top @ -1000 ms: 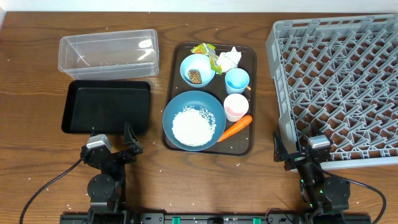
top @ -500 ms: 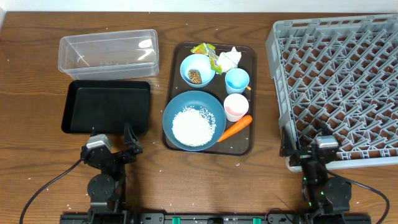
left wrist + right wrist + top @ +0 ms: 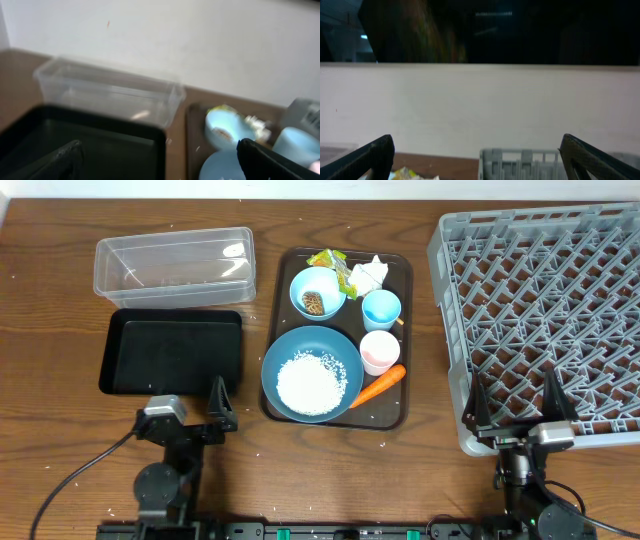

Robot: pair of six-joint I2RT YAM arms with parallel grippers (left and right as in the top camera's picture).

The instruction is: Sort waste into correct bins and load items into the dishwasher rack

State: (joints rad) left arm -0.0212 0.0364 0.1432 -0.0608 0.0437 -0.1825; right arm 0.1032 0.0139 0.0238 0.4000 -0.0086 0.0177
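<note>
Sitting in the large round blue bowl on the dark brown rectangular serving tray, the white rice grains form a heap, the orange carrot just beside the bowl. The left gripper and right gripper both gape wide and empty, raised well above the wooden table top. Tipping that bowl hastily would likely scatter rice outside the clear rectangular plastic tub

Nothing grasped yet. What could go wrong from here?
1. Right hand hangs open over the near edge of the rack; swinging toward the serving tray, it may snag pegs.
2. Carrot lies against the large blue bowl, full of rice; lifting the bowl could roll it off and spill grains.
</note>
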